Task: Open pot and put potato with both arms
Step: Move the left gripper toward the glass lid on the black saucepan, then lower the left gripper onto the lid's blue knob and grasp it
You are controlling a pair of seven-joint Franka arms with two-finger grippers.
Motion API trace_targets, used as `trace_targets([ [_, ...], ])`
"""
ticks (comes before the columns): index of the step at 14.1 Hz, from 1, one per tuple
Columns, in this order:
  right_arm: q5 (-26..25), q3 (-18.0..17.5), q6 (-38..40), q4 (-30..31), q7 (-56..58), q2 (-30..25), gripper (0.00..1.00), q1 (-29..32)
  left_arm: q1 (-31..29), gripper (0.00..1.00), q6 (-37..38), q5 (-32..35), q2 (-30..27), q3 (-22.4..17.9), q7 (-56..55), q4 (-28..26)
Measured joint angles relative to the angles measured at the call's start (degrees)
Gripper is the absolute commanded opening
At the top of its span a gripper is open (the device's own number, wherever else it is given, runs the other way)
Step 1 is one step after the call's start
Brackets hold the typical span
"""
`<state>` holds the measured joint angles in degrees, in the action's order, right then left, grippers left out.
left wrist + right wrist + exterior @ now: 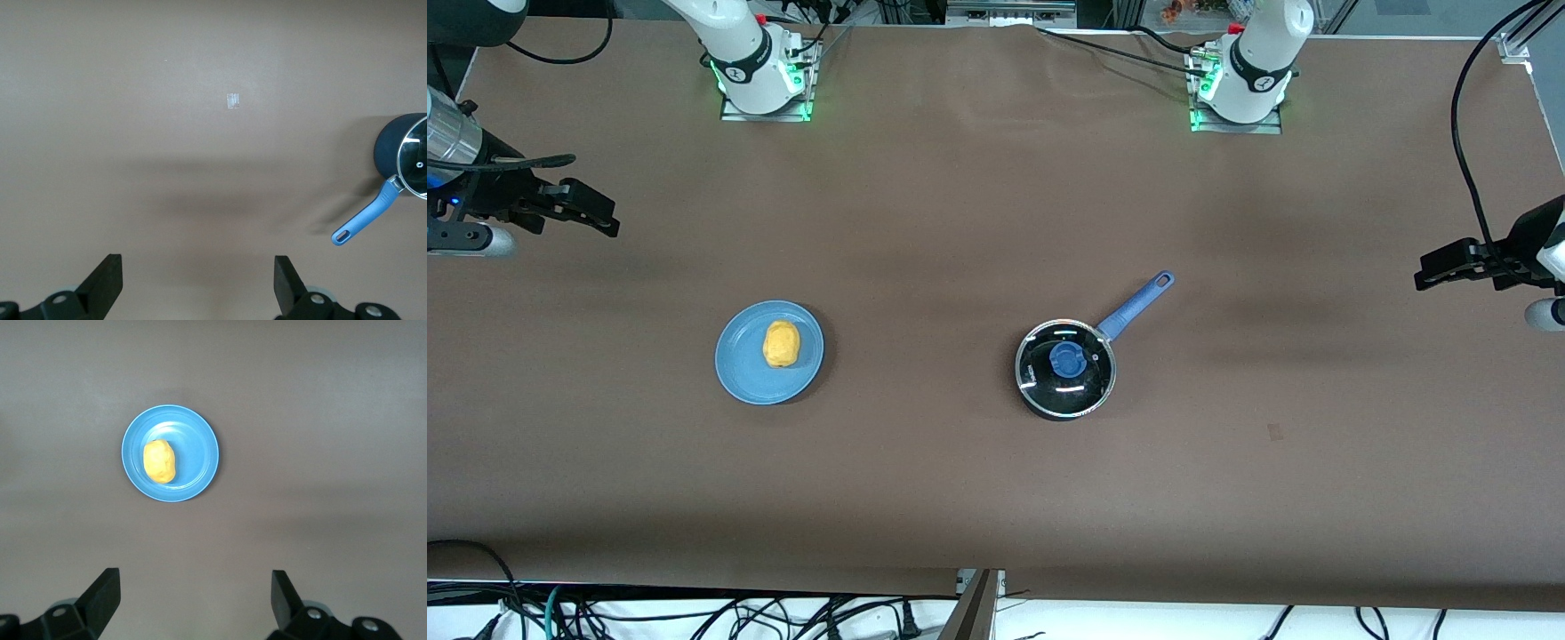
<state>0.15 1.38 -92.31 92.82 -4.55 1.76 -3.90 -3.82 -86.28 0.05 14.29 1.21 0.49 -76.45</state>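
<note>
The pot (1049, 412) stands on the brown table, its glass lid (1089, 373) with a blue knob (1067, 359) shut on it and its blue handle (1136, 307) pointing toward the left arm's base. The potato (781, 343) lies on a light-blue plate (738, 373) toward the right arm's end. My right gripper (591, 213) hangs open and empty over that end of the table, with the potato (159, 461) on the plate (197, 447) in its wrist view. My left gripper (1436, 267) hangs open and empty over the left arm's end, with the pot (387, 143) in its wrist view.
A small tape mark (1274, 432) sits on the table nearer the front camera than the pot, toward the left arm's end. Cables (694, 613) run along the table's front edge. Both arm bases (765, 84) stand at the table's back edge.
</note>
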Motion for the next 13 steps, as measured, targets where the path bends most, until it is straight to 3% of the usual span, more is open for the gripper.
trace_targets([
  [7, 0.0, 0.0, -0.4, -0.8, 0.0, 0.2, 1.00, 0.0, 0.5, 1.00, -0.1, -4.8, 2.0, 0.3, -2.7, 0.0],
  [13, 0.0, 0.0, -0.5, -0.8, 0.0, 0.7, 1.00, 0.0, 10.1, 1.00, -9.4, -5.2, 7.7, 0.9, -15.1, 0.0],
])
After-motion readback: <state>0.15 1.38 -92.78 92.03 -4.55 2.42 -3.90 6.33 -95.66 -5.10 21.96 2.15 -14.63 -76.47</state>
